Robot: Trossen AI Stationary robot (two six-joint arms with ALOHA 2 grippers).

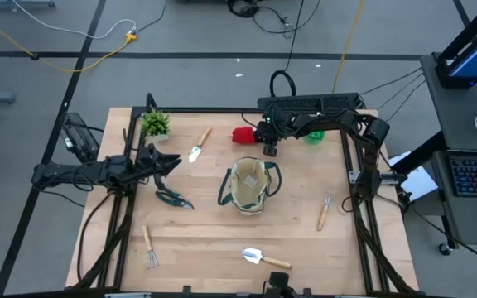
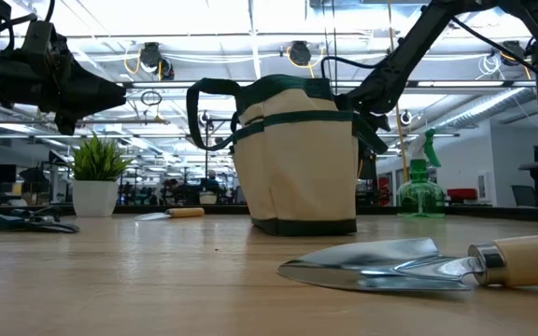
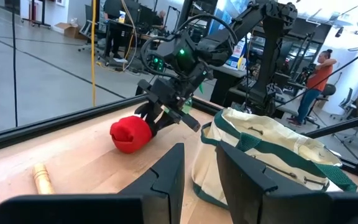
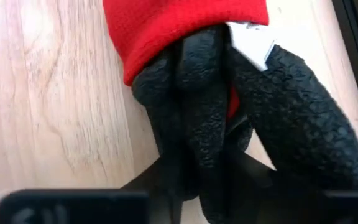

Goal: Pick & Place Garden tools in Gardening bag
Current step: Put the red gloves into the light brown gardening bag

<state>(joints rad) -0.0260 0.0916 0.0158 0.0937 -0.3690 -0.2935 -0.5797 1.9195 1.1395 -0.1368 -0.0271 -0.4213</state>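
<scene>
Looking across the table from left to right, I see my left gripper (image 1: 171, 163) hovering above the wood beside the potted plant (image 1: 155, 124), its fingers (image 3: 166, 171) drawn near together with only a narrow gap and nothing between them. Just below it lie the pruning shears (image 1: 173, 199), and a small fork (image 1: 149, 246) sits near the front edge. A trowel (image 1: 199, 145) lies past the plant.

The gardening bag (image 1: 249, 185) stands upright mid-table, mouth open. In front of it rests a second trowel (image 1: 263, 258).

Behind the bag, my right gripper (image 1: 269, 141) is down at the red-black glove (image 1: 245, 135). In the right wrist view the dark fingers (image 4: 166, 180) are closed in on the glove's black fingertips, pinching them against the wood. Right of that stands the green spray bottle (image 1: 314, 136), and another fork (image 1: 325, 211) lies near the right edge.
</scene>
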